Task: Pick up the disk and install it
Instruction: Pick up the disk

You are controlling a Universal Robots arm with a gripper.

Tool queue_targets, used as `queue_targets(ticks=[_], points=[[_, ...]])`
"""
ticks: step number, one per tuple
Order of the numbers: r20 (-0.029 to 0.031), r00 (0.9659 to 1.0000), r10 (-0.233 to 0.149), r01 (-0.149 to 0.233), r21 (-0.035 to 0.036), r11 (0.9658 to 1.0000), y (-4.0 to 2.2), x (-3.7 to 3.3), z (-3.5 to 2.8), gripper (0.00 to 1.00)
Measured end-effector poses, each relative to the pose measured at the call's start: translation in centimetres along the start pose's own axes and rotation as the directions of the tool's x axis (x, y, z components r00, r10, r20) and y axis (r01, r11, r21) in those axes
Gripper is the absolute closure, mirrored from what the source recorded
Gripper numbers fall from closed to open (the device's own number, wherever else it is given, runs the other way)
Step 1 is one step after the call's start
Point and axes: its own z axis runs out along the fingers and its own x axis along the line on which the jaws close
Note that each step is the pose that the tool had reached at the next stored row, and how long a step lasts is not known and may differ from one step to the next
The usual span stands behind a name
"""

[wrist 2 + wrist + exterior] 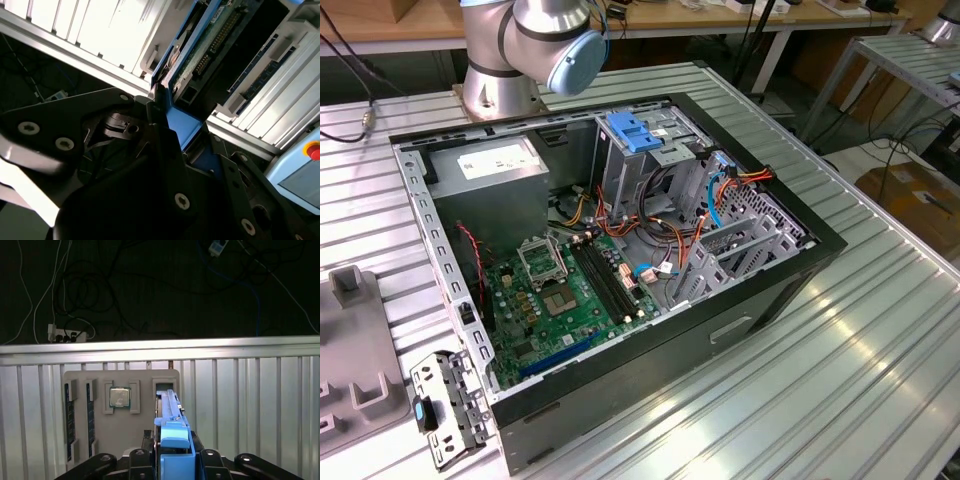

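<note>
The black two-fingered gripper (pixel 173 450) clamps the blue-framed silver-grey metal disk (pixel 169 407), edge-on at the pale grey plastic tray (pixel 120 440)

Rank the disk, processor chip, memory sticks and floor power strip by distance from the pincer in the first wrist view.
1. disk, in the pincer.
2. processor chip, neighbouring tray slot.
3. memory sticks, tray's far edge.
4. power strip, floor beyond the table.
</note>
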Motion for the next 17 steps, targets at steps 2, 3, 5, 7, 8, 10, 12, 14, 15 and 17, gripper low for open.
queue_targets(ticks=[2,3,5,7,8,10,12,14,15,17], points=[[0.0000,1.0000,0.000,0.000,-0.0002,1.0000,0.00,0.00,-0.09,0.63],[0.0000,1.0000,0.000,0.000,-0.0003,1.0000,-0.01,0.00,-0.14,0.63],[0.0000,1.0000,0.000,0.000,-0.0002,1.0000,-0.01,0.00,-0.23,0.63],[0.0000,1.0000,0.000,0.000,-0.0002,1.0000,-0.01,0.00,-0.33,0.63],[0.0000,1.0000,0.000,0.000,-0.0002,1.0000,-0.02,0.01,-0.41,0.63],[0.0000,1.0000,0.000,0.000,-0.0004,1.0000,-0.02,0.01,-0.55,0.63],[-0.0001,1.0000,0.000,0.000,-0.0005,1.0000,-0.03,0.01,-0.65,0.63],[0.0000,1.0000,0.000,0.000,-0.0005,1.0000,-0.03,0.01,-0.74,0.63],[-0.0001,1.0000,0.000,0.000,-0.0006,1.0000,-0.03,0.01,-0.78,0.63],[-0.0001,1.0000,0.000,0.000,-0.0007,1.0000,-0.04,0.01,-0.88,0.63]])
